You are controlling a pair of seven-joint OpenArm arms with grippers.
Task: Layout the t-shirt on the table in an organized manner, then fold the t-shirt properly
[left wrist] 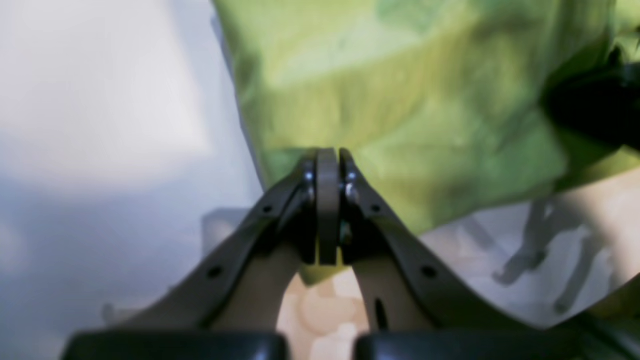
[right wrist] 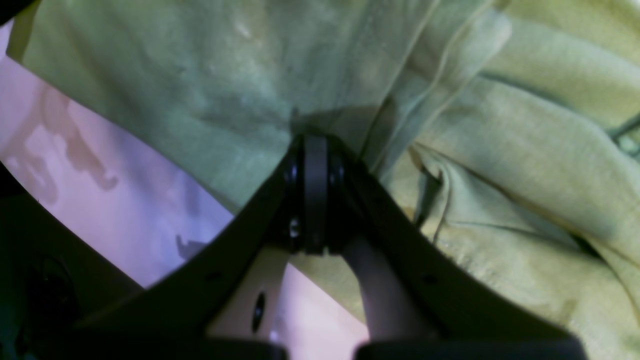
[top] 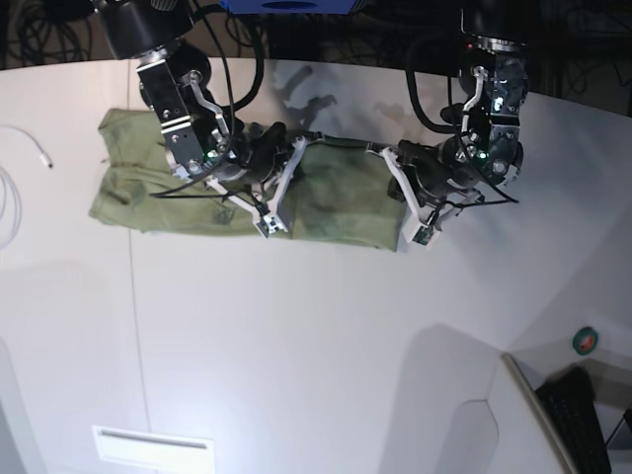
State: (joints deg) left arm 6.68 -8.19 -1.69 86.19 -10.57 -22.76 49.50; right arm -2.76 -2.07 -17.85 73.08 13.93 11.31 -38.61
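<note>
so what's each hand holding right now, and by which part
Both are shut on the t-shirt. The left hand pinches its near edge at one end; the right hand pinches the same edge further along, mid-shirt.

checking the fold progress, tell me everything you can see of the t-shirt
The t-shirt is plain olive-green soft cloth, lying as a wrinkled horizontal band near the far side of the white table. Its near edge is pinched at two places: the left gripper is shut on one end, the right gripper is shut on it nearer the middle. Loose folds bunch beside the right gripper; the rest rests on the table.
</note>
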